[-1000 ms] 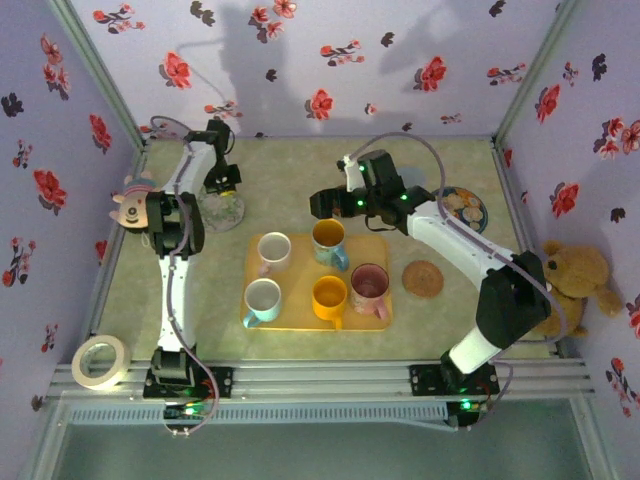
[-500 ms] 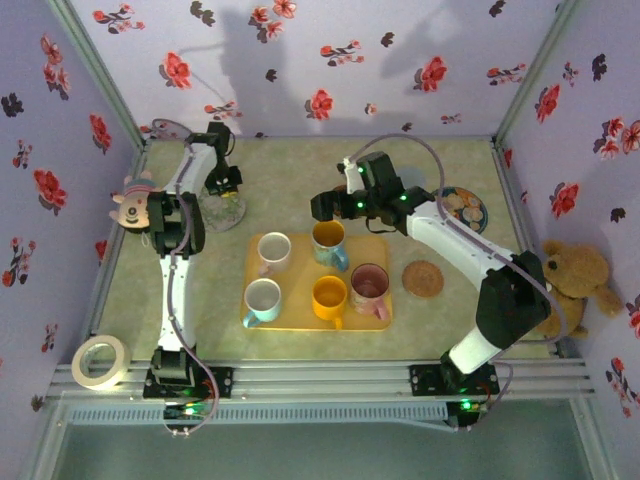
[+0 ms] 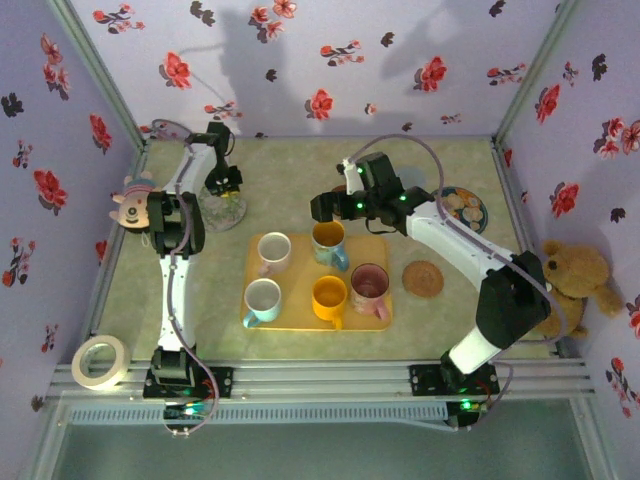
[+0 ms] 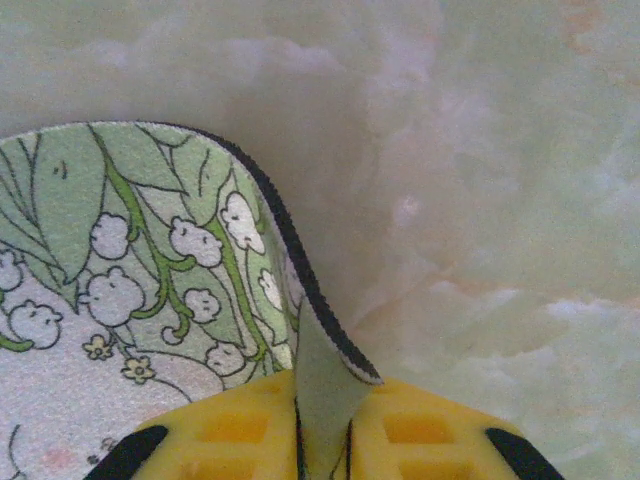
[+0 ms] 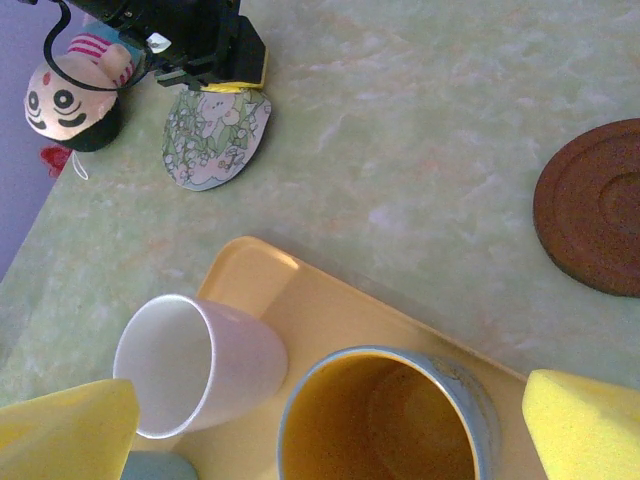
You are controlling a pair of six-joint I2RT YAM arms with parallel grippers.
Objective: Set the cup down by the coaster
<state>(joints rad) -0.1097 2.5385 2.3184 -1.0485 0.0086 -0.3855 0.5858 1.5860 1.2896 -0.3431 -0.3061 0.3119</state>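
Observation:
A blue cup with a yellow inside [image 3: 328, 240] stands at the back of the yellow tray [image 3: 298, 272]. My right gripper [image 3: 322, 207] hangs open just above it. In the right wrist view the cup [image 5: 385, 420] sits between the two yellow pads of the right gripper [image 5: 325, 430]. A floral coaster [image 3: 222, 210] lies at the back left. My left gripper [image 3: 222, 185] is opening at its edge. In the left wrist view the left gripper [image 4: 322, 425] is around the upturned rim of the floral coaster [image 4: 130, 260]. A brown round coaster [image 3: 423, 278] lies right of the tray.
Also on the tray are a white cup [image 3: 273, 250], a teal-handled cup [image 3: 262, 298], an orange cup [image 3: 329, 296] and a pink cup [image 3: 369, 285]. A pig toy [image 3: 130, 205] stands left, a tape roll [image 3: 100, 360] front left, a cookie plate [image 3: 465, 207] and teddy bear [image 3: 575, 275] right.
My right gripper has barely moved above the blue cup. The left gripper stays at the floral coaster's edge.

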